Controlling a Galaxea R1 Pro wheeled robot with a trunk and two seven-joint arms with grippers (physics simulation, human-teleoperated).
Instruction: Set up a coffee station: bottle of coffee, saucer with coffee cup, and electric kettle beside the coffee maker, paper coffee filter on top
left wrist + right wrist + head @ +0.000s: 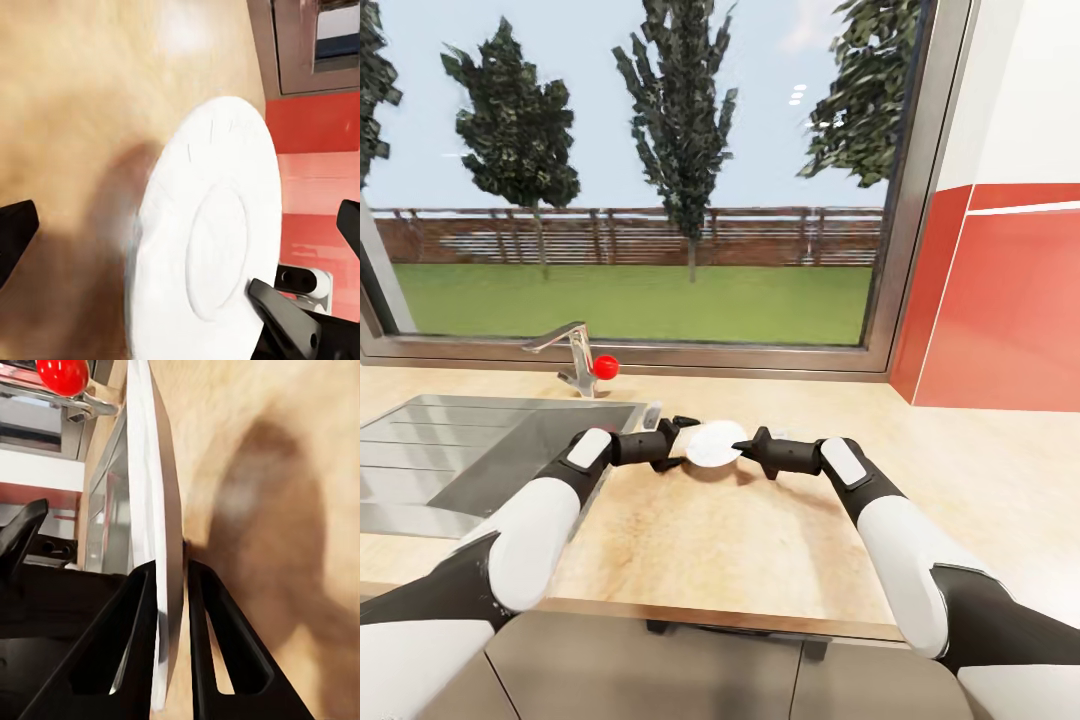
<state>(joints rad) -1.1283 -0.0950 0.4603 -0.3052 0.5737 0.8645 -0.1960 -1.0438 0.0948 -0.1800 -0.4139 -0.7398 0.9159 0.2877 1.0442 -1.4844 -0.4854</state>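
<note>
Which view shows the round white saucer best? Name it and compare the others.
The left wrist view: the round white saucer shows its whole face with the recessed centre ring. The right wrist view gives it edge-on, pinched by the right gripper. The head view shows it small between both arms.

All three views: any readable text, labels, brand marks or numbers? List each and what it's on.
None.
The saucer is plain white.
The tap with its red knob, the sink, the countertop and the red wall panel show no lettering.
</note>
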